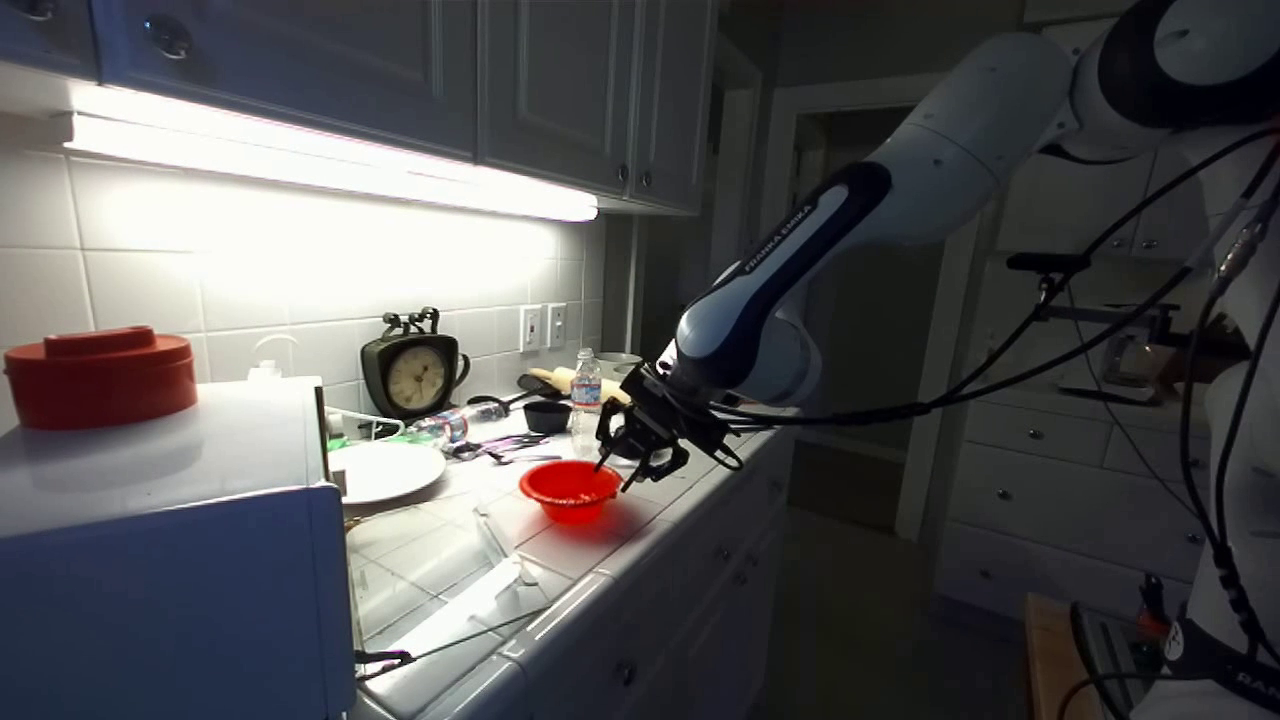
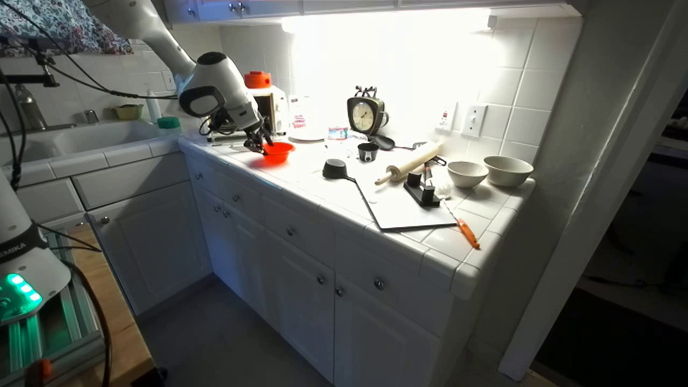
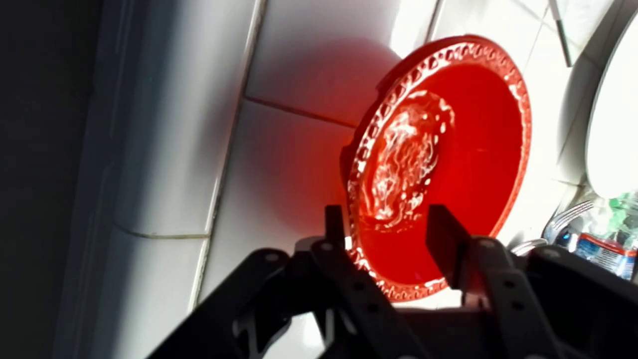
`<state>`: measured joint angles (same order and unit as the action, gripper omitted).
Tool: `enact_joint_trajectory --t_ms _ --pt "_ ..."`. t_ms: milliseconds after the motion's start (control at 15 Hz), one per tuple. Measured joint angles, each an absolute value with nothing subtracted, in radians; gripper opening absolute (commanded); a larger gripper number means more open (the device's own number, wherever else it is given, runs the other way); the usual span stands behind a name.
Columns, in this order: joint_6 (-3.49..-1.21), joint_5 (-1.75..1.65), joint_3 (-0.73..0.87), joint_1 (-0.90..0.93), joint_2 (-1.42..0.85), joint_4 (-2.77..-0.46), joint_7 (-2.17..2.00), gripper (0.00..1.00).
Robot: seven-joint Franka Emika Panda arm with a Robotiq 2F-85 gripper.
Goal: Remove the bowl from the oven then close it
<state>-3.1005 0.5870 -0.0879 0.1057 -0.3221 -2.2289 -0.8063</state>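
In an exterior view, nearest: oven point(image 1: 170, 600), pale, boxy, red tub point(image 1: 105, 390) on its flat top. Its glass door point(image 1: 465, 605) is down, out over the tiled counter point(image 1: 600, 550). White plate point(image 1: 385, 472) just beside the oven, wall side. Next, the bowl point(image 1: 570, 485): red, outside the oven, upright on the counter near the front edge. Glossy inside, rim patterned. Gripper point(image 3: 386, 219) tilted down at it, fingers point(image 3: 451, 244) spread. Wrist view: rim runs between them, one outside, one over the hollow; whether either touches, cannot tell. Farther: clock point(image 1: 415, 385) upright, a bottle point(image 1: 453, 427) lying near it, black cup point(image 1: 547, 416), another bottle point(image 1: 587, 390) standing, rolling pin point(image 1: 558, 379). Beyond, a dark doorway point(image 1: 870, 320).
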Motion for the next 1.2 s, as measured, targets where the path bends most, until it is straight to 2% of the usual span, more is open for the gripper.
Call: enact_joint_trajectory --t_ms 200,667,1000,1200 --pt "-3.100 0.587 -0.093 0.111 -0.300 -2.229 -0.807 1.00" --pt "-3.043 0.591 -0.213 0.113 -0.255 -2.200 -0.778 1.00" --pt "-2.922 0.670 -0.408 0.039 -0.273 -2.145 -0.551 1.00" --pt "-2.820 0.677 -0.421 0.030 -0.300 -2.122 -0.416 1.00"
